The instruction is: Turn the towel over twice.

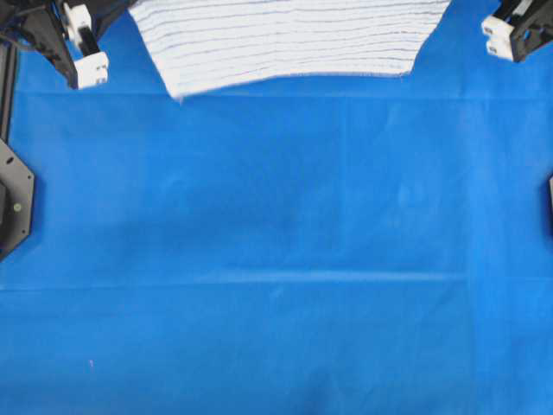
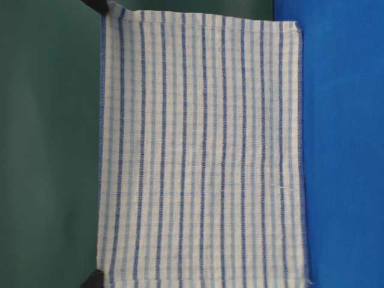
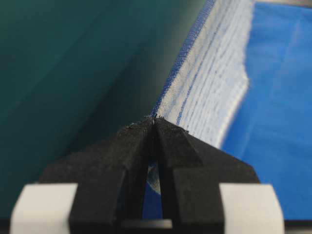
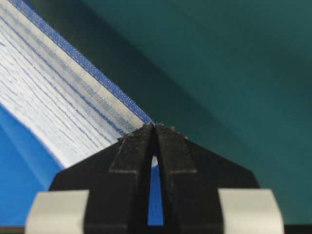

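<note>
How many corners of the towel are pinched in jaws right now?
2. The left gripper has its jaws shut on one top corner of the towel; the right gripper is shut on the other. The two lower corners hang free.

The towel [image 1: 289, 39] hangs as a stretched sheet across the far edge of the blue cloth [image 1: 276, 242], blocking passage there. Nearer than the towel, the blue cloth lies bare and open. Black arm bases [image 1: 13, 203] flank it well below the towel.
</note>
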Robot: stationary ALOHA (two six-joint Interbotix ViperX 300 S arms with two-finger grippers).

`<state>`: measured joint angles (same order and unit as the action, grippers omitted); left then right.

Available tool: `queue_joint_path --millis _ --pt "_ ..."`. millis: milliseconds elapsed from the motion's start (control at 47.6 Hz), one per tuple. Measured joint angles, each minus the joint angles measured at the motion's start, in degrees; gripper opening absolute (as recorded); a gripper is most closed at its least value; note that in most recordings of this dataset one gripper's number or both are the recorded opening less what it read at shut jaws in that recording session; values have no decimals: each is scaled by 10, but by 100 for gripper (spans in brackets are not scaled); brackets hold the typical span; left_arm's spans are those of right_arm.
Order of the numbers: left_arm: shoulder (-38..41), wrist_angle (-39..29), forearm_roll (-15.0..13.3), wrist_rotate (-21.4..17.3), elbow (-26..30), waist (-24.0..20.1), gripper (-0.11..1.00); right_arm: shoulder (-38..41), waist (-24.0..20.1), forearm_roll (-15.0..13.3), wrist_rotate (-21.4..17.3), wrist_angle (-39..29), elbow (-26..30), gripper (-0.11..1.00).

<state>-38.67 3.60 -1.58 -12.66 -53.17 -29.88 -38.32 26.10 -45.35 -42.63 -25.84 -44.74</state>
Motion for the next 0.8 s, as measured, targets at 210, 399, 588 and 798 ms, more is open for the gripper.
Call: queue_joint_path --millis 210,399,588,798 --pt "25 -3 0 38 -63 94 2 17 -82 70 -35 -31 -55 4" --pt "92 46 -2 117 -133 207 2 69 -179 108 -133 -1 -122 4" --pt "194 97 -4 207 -145 288 2 148 -260 108 -239 18 -145 4" --pt "306 136 -4 257 -129 374 2 236 -353 108 -338 32 -145 4"
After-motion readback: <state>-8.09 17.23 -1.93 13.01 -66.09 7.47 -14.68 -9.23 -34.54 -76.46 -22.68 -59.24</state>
